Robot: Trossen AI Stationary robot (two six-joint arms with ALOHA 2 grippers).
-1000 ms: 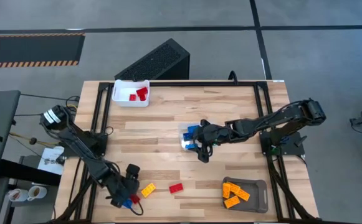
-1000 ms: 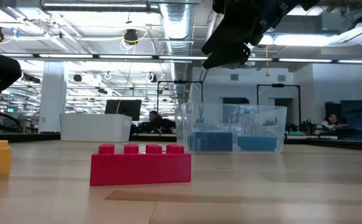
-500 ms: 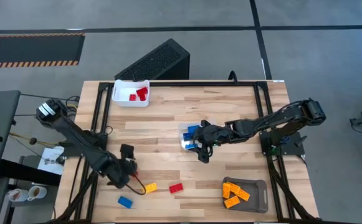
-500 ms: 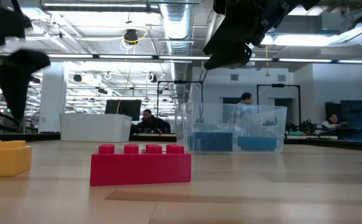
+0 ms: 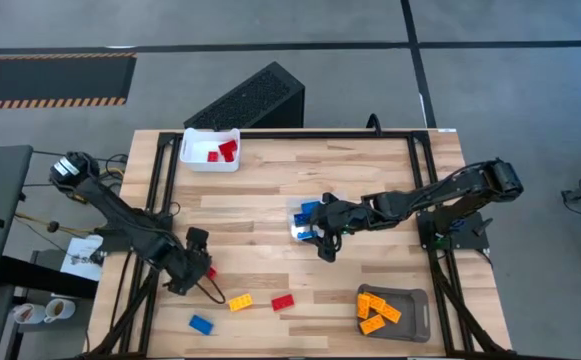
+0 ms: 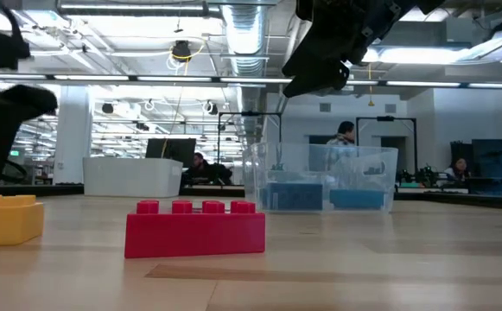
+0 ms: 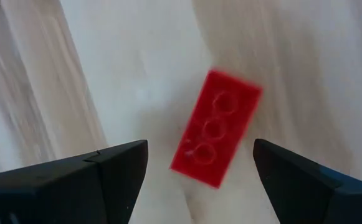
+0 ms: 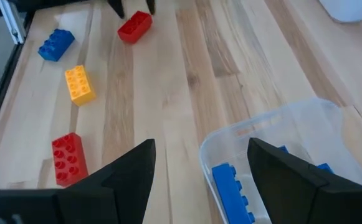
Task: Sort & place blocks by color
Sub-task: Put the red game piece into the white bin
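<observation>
Near edge of table, high view: blue block lies alone at front left. Just behind it, yellow block and red block sit side by side, apart. Grey tray at front right holds several orange blocks.

Left gripper is over a second red block on the wood, left of the yellow one. Wrist cam shows fingers wide apart w/ that block between & below them, not touching; nothing held.

Mid-table: right gripper hangs by the clear bin, jaws spread, empty. Blue blocks lie inside bin. In low view the red block is closest, yellow at left edge, clear bin behind, right arm above it.

Far left corner: white tray w/ red blocks in it. Beyond the table, low view shows ppl in the room behind.
</observation>
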